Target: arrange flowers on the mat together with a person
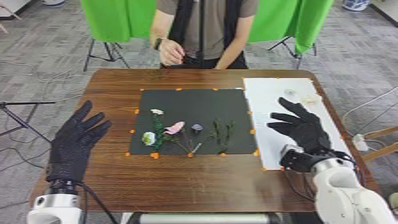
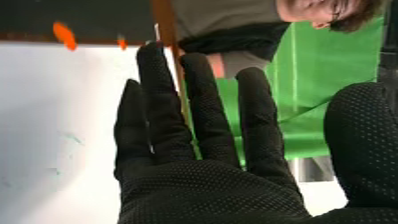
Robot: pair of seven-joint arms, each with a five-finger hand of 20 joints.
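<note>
Can see flowers (image 1: 175, 127) on the dark mat (image 1: 209, 97), between left robot hand (image 1: 73, 142) and right robot hand (image 1: 308, 134), only the latter open wide.
Can pick out a small white bloom (image 1: 157, 111) farthest from the robot, a pale green-white one (image 1: 149, 139) on the left, a purple one (image 1: 196, 128) just right of the pink, and thin green stems (image 1: 229, 136) farther right; cannot trace which lower stems join which heads. Cannot see the white sheet (image 1: 271, 90) whole, partly covered by right robot hand; can barely make out a pale item (image 1: 311, 100) near its fingertips, too small to name. Get spread fingers and thumb set apart in the right wrist view, the mat cut by the edge, faint greenish specks (image 2: 71, 137) on the sheet, too blurred to identify.
</note>
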